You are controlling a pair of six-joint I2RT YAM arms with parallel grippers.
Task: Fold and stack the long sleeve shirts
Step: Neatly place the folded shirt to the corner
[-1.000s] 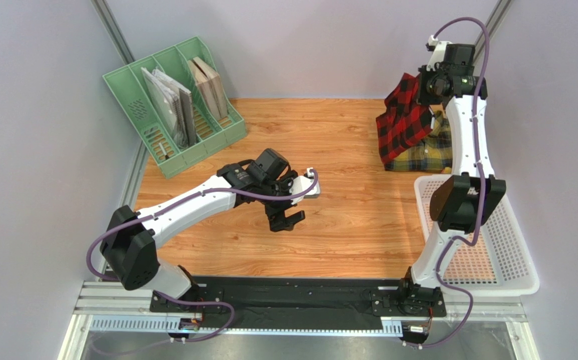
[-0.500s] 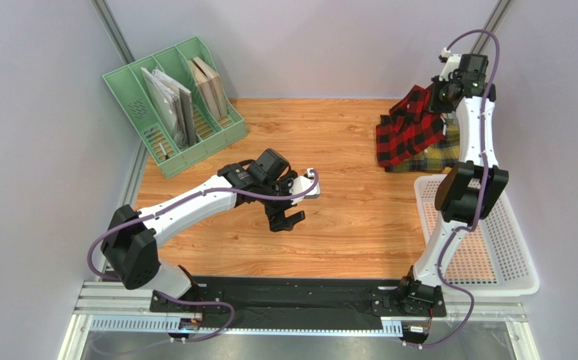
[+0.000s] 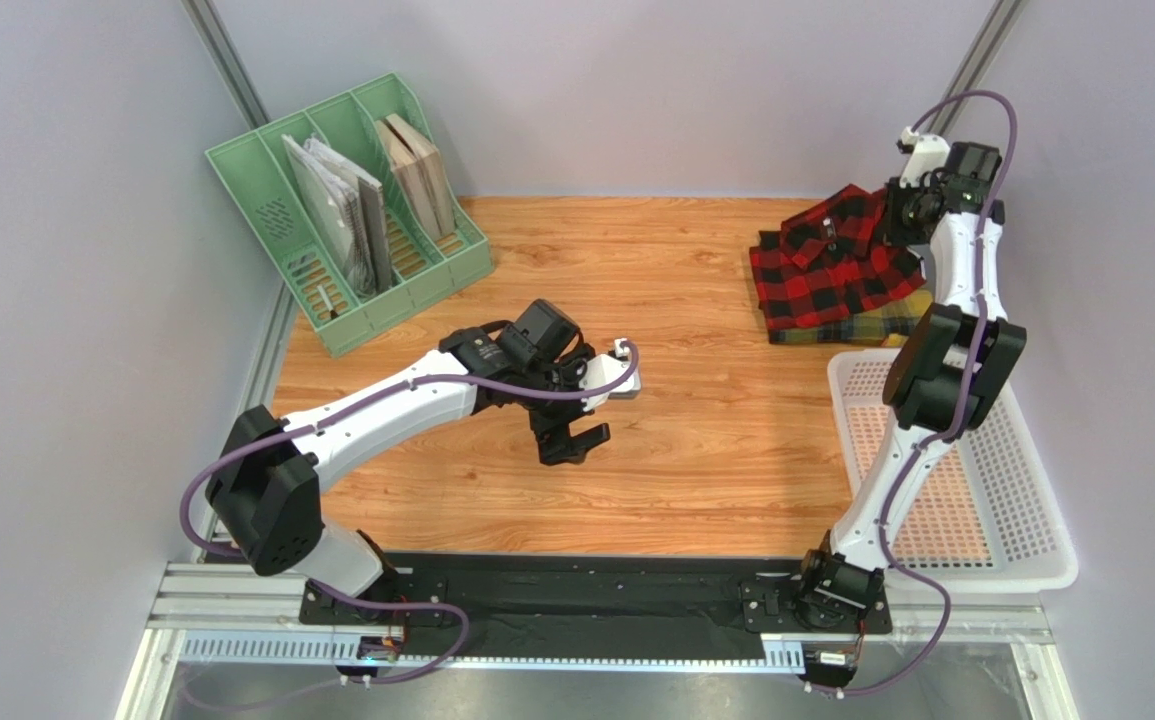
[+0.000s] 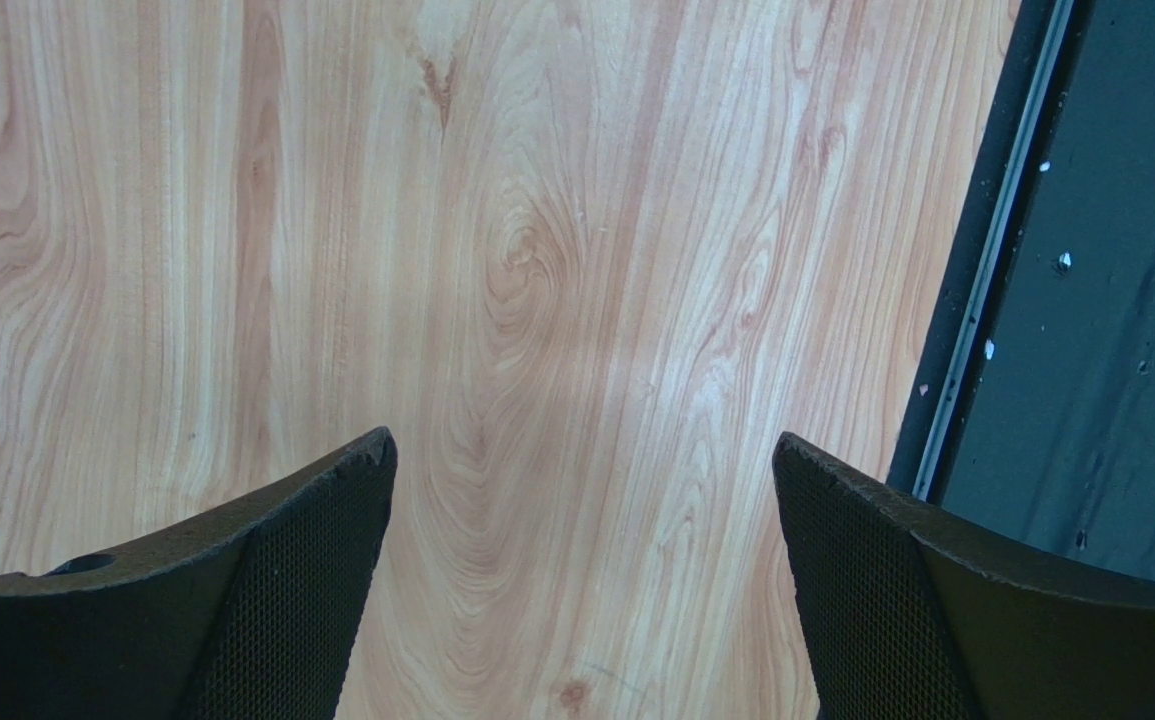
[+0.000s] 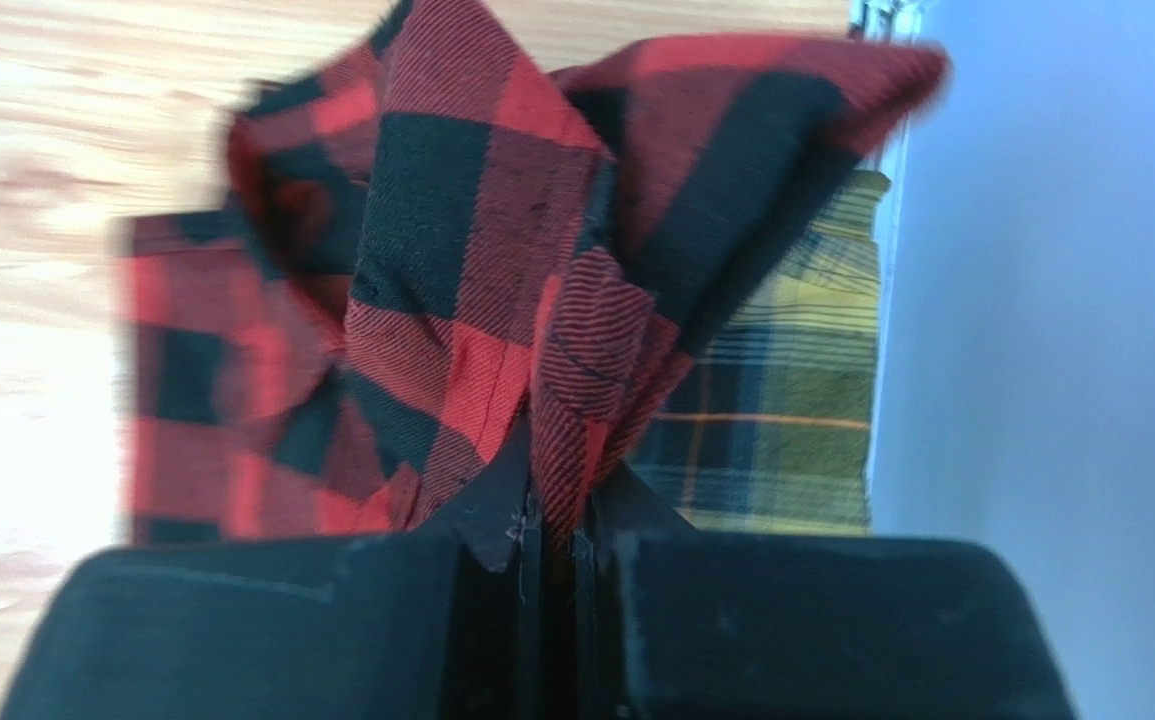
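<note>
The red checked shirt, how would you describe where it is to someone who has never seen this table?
On the wooden table, look to the far right corner, just beyond the white basket. The red-and-black shirt lies on top of the heap there, pinched by the right gripper. The yellow-and-green shirt beneath it shows only at the edge.

No legible text, label, brand or number on anything here.
</note>
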